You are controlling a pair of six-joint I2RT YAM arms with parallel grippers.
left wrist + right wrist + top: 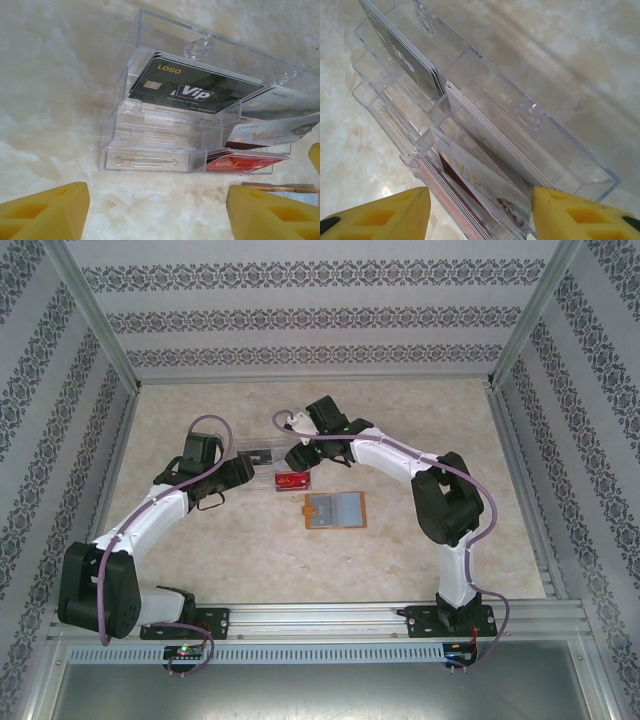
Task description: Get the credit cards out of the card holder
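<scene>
Top external | left claw, right claw spread at clear rack | card holder apart, edges free

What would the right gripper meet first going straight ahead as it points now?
Probably the tilted white VIP card in the clear plastic tiered card stand; it sits dead ahead of the open right gripper. Depth is unclear.

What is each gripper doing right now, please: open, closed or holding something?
Left gripper: open, holding nothing.
Right gripper: open around the end of the clear card rack, gripping nothing.
</scene>
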